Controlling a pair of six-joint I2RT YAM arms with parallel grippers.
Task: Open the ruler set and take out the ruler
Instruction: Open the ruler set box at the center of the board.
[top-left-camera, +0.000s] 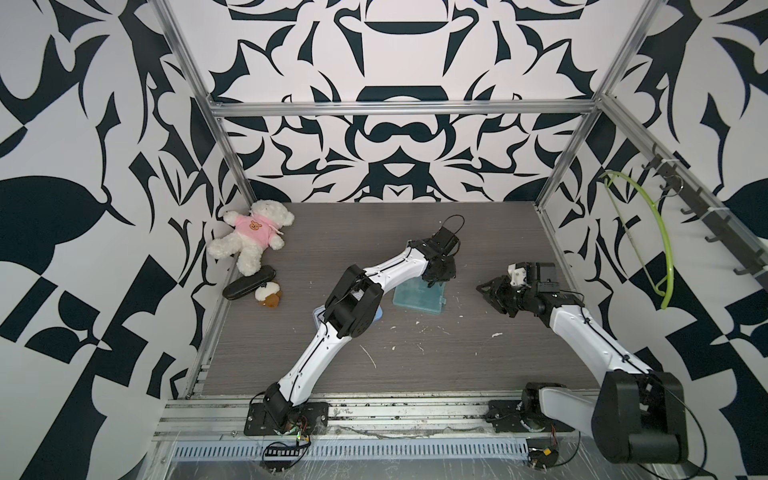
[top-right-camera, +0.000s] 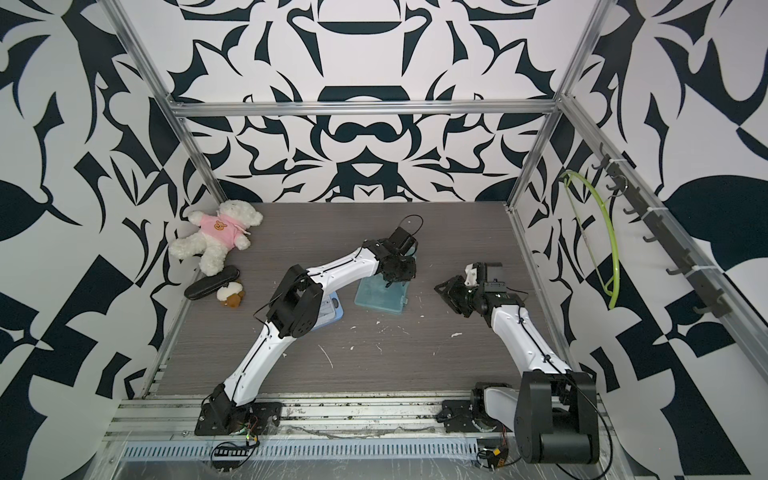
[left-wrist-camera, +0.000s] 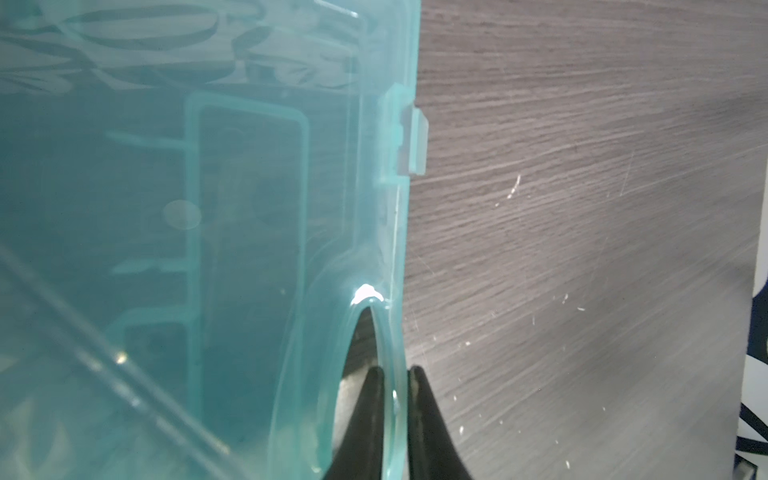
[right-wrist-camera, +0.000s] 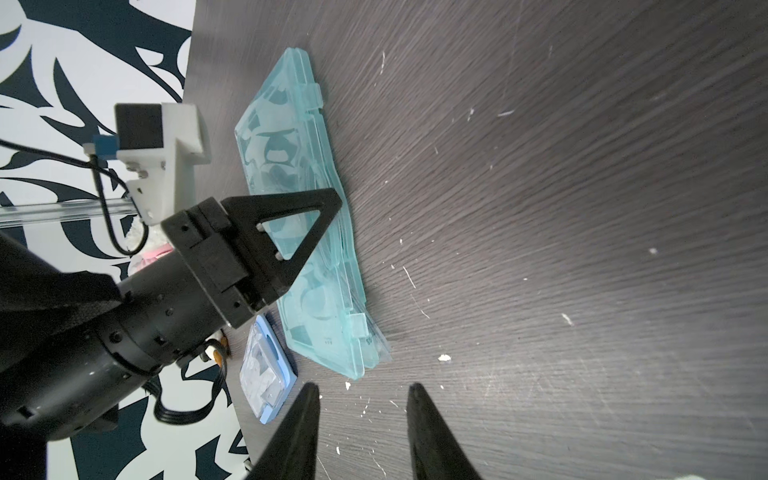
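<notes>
Beneath left gripper (top-left-camera: 436, 283): case (top-left-camera: 417, 300), on table (top-left-camera: 415, 365). To its right, apart: right gripper (top-left-camera: 482, 287). Far left of it: bear (top-left-camera: 253, 232).

Left jaws tight, right jaws apart.

Case (top-left-camera: 419, 300): translucent teal plastic, glossy and smooth, with a glare spot on its rim in the left wrist view. Table (top-left-camera: 457, 361): dark wood-grain surface, matt, scratched, dotted with white flecks. Right gripper (right-wrist-camera: 363, 388) fingers (right-wrist-camera: 432, 440): matt black plastic. Arm shells (top-left-camera: 395, 266): smooth white plastic, slight sheen. Frame (top-left-camera: 399, 109): bare silvery metal, dull sheen. Bear (top-left-camera: 253, 235): fluffy white plush, pink cloth top. Hanger (top-left-camera: 666, 257): glossy green, looks plastic.
</notes>
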